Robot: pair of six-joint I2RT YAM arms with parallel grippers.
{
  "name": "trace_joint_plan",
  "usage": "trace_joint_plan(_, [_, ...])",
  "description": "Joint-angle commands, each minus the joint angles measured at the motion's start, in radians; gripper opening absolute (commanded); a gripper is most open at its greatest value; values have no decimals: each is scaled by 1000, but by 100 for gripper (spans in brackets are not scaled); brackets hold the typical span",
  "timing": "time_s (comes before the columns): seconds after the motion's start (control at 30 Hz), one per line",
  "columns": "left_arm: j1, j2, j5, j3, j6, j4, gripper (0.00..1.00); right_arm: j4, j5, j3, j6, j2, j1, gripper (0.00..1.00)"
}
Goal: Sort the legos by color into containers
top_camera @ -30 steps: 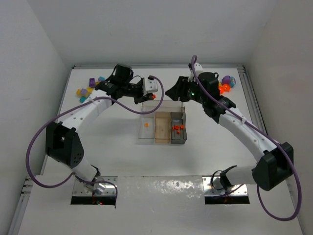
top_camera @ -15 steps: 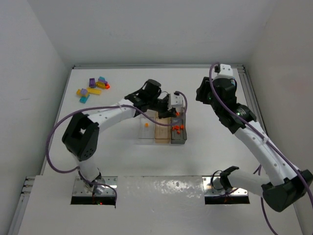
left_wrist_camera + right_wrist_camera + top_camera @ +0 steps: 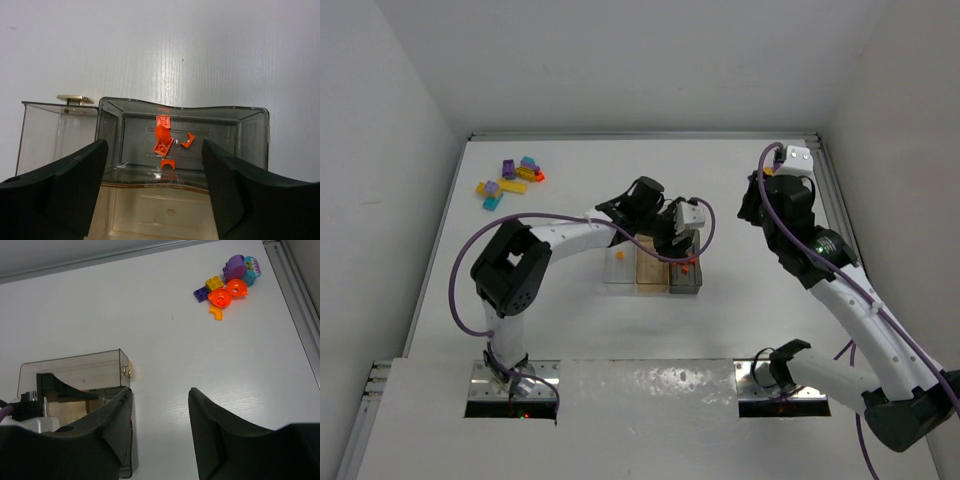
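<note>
Several orange-red legos (image 3: pixel 163 146) dot the grey compartment (image 3: pixel 250 135); left claw (image 3: pixel 154 152) and right claw (image 3: pixel 160 395) gape empty.

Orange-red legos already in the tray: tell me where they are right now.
In the left wrist view, the orange-red legos sit in the grey compartment, the end section beside the tan compartment, under the open left gripper.

We see a tray (image 3: pixel 252 135) of clear, glossy plastic, one section smoke-grey and one tan, with a small brass-looking metal clasp (image 3: pixel 75 99). The legos (image 3: pixel 163 146) are smooth, shiny orange plastic. Two round legos (image 3: pixel 221 297) look translucent. The table (image 3: pixel 210 50) is matt white and faintly streaked. The left fingers (image 3: pixel 65 190) are matt black plastic.
</note>
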Motion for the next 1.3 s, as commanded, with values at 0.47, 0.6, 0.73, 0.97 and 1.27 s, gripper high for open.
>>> trace_joint_plan(0.47, [162,-107,-150,282,-242,-168,71,21,2,6,-33,13,0,49])
trace_joint_plan(0.6, [387,-140,-375,291,-477,-194,62,60,-42,6,-31,53,0,49])
trace_joint_plan(0.73, [521,-123,-639,315,-565,-251,35,90,-73,18,-34,118,0,49])
trace_joint_plan(0.97, [604,4,-894,337,-753,-312,58,89,-135,98,-59,246,0,49])
trace_joint_plan(1.27, [648,204,-1023,410,-943,-317,58,78,-151,146,-59,309,0,49])
